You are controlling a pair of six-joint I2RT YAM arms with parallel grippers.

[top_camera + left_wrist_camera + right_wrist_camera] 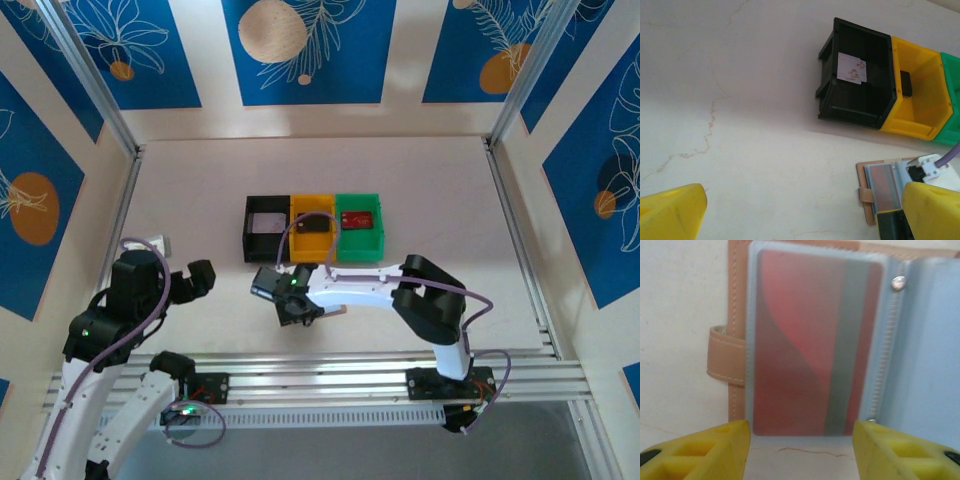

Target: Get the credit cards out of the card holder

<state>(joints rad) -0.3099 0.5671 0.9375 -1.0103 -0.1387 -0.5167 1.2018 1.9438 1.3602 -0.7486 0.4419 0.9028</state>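
The card holder lies open on the table, tan with a snap tab and pale blue pocket panels. A red credit card with a grey stripe sits inside its left pocket. My right gripper is open just short of that card's lower edge, its yellow fingers level with the pocket's two sides and nothing between them. The left wrist view has the card holder at the lower right. My left gripper hangs wide open over bare table to the holder's left. From above, the right gripper covers the holder.
A black bin, a yellow bin and a green bin stand in a row behind the holder. A pale card lies in the black bin, a dark card in the yellow, a red card in the green.
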